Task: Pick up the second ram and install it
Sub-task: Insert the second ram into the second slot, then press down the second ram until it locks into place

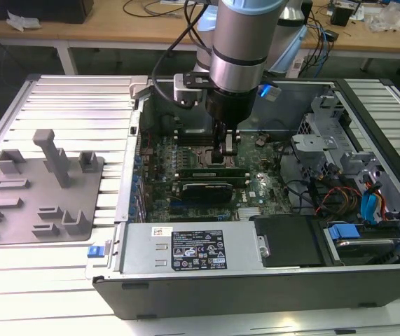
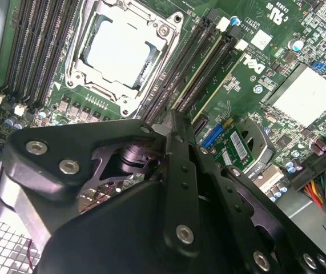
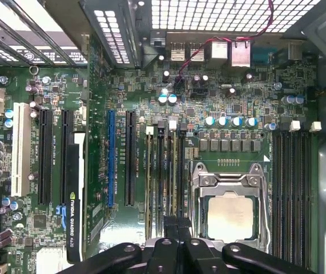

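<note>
Tool (image 1: 226,155) down inside the case, fingers pressed together edge-on atop the second ram (image 2: 200,71); stick sits in its slot beside the CPU socket (image 3: 230,216), likely being seated

We count one robot arm (image 1: 245,42) ending in one hand (image 1: 226,155), lowered into one open computer case (image 1: 256,280). Inside lies one motherboard (image 3: 237,97) with one processor socket (image 3: 229,211). In the first wrist view we see four memory slots (image 3: 291,188) on one side of the socket and at least three more (image 3: 164,177) on the other. We also count three black expansion slots (image 3: 44,157), one blue slot (image 3: 111,157), one white slot (image 3: 19,148) and one graphics card (image 3: 74,194). Beside the case, one grey fixture tray (image 1: 38,192) sits on the counter (image 1: 66,98). One power supply (image 1: 185,248) lines the case's near wall.
</note>
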Motion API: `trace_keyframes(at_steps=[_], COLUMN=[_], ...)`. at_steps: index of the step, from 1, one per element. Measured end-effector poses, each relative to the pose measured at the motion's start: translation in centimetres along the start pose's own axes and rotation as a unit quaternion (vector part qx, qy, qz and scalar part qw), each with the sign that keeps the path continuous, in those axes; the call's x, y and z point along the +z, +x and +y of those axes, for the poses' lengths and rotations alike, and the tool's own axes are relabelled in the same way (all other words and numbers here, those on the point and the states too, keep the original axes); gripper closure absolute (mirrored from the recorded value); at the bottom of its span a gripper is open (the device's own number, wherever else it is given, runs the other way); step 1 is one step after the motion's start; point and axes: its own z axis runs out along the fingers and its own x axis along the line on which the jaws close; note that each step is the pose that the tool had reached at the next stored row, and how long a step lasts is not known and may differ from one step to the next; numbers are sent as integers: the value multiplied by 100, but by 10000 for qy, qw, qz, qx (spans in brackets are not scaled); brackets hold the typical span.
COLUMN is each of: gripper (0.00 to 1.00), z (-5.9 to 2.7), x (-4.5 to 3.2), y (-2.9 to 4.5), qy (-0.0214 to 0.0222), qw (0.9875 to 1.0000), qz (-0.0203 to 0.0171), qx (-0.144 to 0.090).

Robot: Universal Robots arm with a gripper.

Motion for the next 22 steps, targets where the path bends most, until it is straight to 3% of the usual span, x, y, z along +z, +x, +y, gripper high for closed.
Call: trace_keyframes(at_steps=[13, 22], gripper=[92, 92], z=[-9, -254], x=[-1, -9], y=[0, 3], qy=[4, 4], qw=[10000, 10000], qz=[1, 0], qx=[1, 0])
